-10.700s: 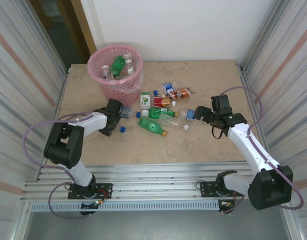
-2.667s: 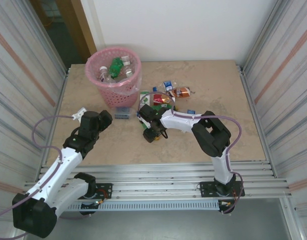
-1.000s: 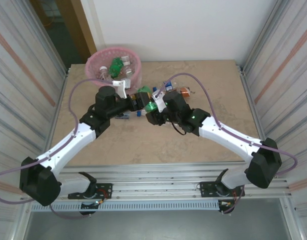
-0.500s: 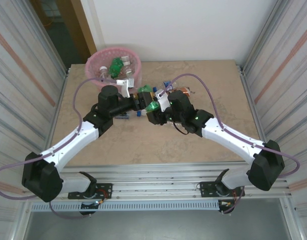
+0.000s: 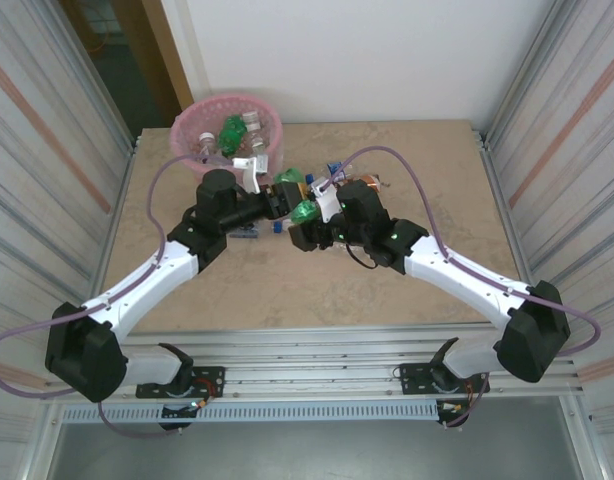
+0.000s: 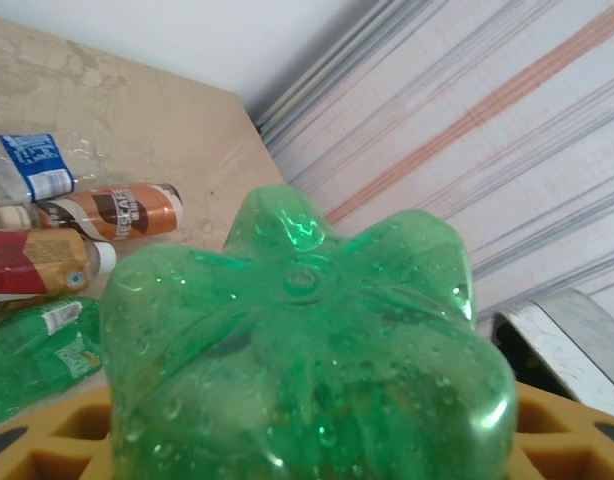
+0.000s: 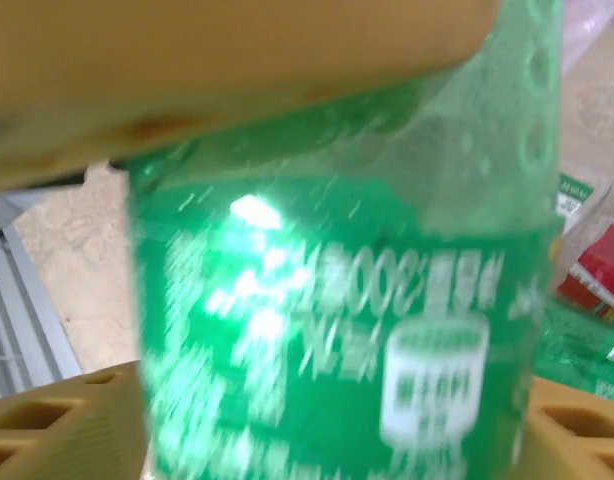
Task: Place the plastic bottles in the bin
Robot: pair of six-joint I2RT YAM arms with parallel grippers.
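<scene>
Left gripper: pinches the base end of the green bottle, held up off the bench.
Right gripper: its fingers flank the same bottle's labelled body; I cannot tell whether they press or stand clear.
Handover risk: the plastic looks slick. If one side loosens before the other holds firm, the bottle could drop among the loose bottles.
Carry risk: the bin stands near, beyond the left gripper. A shallow end grip could tilt and fall short of the rim.
</scene>
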